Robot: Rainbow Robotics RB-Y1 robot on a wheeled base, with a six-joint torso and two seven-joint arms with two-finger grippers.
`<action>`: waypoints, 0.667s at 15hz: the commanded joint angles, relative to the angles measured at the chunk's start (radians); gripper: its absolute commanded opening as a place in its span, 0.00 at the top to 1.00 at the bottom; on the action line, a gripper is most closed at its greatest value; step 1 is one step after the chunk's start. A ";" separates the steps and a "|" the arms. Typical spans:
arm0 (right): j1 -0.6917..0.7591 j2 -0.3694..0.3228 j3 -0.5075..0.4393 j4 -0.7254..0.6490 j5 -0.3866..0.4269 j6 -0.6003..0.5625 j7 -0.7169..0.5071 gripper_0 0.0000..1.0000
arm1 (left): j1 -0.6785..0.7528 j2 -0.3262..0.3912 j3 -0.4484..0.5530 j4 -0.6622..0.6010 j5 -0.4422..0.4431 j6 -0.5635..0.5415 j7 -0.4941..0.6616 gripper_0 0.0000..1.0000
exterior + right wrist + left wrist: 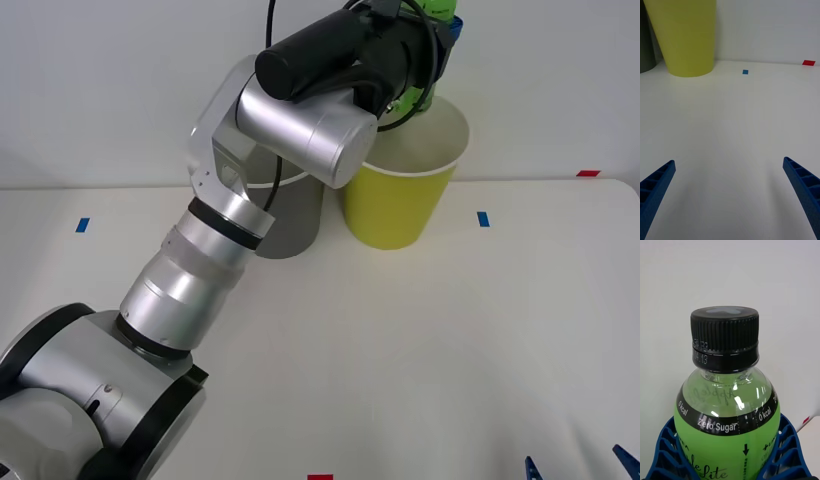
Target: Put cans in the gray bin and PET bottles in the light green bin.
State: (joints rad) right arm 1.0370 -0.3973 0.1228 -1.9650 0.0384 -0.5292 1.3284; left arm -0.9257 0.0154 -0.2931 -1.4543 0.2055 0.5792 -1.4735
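Note:
The PET bottle (728, 416), bright green with a black screw cap, is clamped between the blue fingers (790, 450) of my left gripper (440, 28). In the front view the bottle (438, 10) hangs high over the open mouth of the light green bin (400, 205), clear of its rim. The gray bin (292, 215) stands just left of it, partly behind my left arm. My right gripper (577, 466) rests low near the table's front right edge, open (730, 187) with nothing between its fingers. Cans are out of view.
The two bins (685, 37) stand side by side at the back of the white table (400, 350), against a white wall. Small blue tape marks (483, 219) and a red mark (588, 173) lie on the tabletop. My left arm spans the left half of the table.

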 commanded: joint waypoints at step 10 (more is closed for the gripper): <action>0.000 0.000 0.000 0.000 0.000 0.000 0.000 0.00 | 0.001 -0.002 0.000 0.000 0.014 0.001 0.019 0.00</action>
State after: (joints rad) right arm 1.0370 -0.3973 0.1227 -1.9650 0.0384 -0.5292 1.3284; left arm -0.9252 0.0138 -0.2943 -1.4541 0.2187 0.5794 -1.4543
